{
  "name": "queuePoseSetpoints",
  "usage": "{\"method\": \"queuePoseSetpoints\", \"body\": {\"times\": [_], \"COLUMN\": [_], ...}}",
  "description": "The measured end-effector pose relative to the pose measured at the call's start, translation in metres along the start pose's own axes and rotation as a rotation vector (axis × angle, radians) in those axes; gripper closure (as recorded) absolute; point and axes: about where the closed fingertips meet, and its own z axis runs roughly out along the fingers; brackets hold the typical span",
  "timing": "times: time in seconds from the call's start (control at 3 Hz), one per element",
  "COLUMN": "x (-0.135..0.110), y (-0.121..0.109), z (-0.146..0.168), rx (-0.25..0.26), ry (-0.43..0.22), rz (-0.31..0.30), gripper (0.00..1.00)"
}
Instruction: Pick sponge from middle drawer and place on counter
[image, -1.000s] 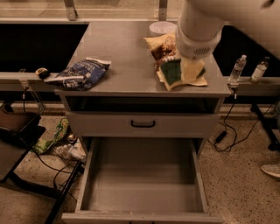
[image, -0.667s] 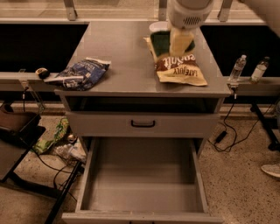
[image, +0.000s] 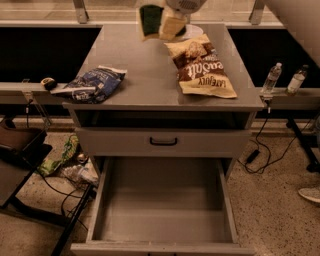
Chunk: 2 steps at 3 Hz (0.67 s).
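My gripper (image: 161, 24) hangs over the far middle of the counter (image: 145, 75), at the top edge of the camera view. It is shut on the sponge (image: 149, 20), whose dark green face shows with a pale body beside it. The sponge is held well above the counter top, left of the brown bag. The middle drawer (image: 165, 210) is pulled open at the bottom of the view, and its grey floor is bare. The arm above the gripper is mostly cut off by the frame.
A blue snack bag (image: 92, 84) lies at the counter's left front. A brown chip bag (image: 202, 67) lies at the right. The upper drawer front (image: 163, 142) is shut. Two bottles (image: 271, 79) stand on the right ledge. Cables and clutter (image: 62, 157) lie on the floor at left.
The gripper has carried the sponge from above the brown chip bag toward the back and left of the counter. Nothing else has moved.
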Motion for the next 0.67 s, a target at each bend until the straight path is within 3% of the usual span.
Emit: {"method": "queuePoseSetpoints", "body": {"times": [0.33, 0.67], "x": [-0.0233, -0.0232], "y": [0.0012, 0.0011], "z": [0.0405, 0.0407], "rx": [-0.016, -0.016], "ry": [-0.091, -0.091], "rz": [-0.047, -0.047], "gripper": [1.0, 1.0]}}
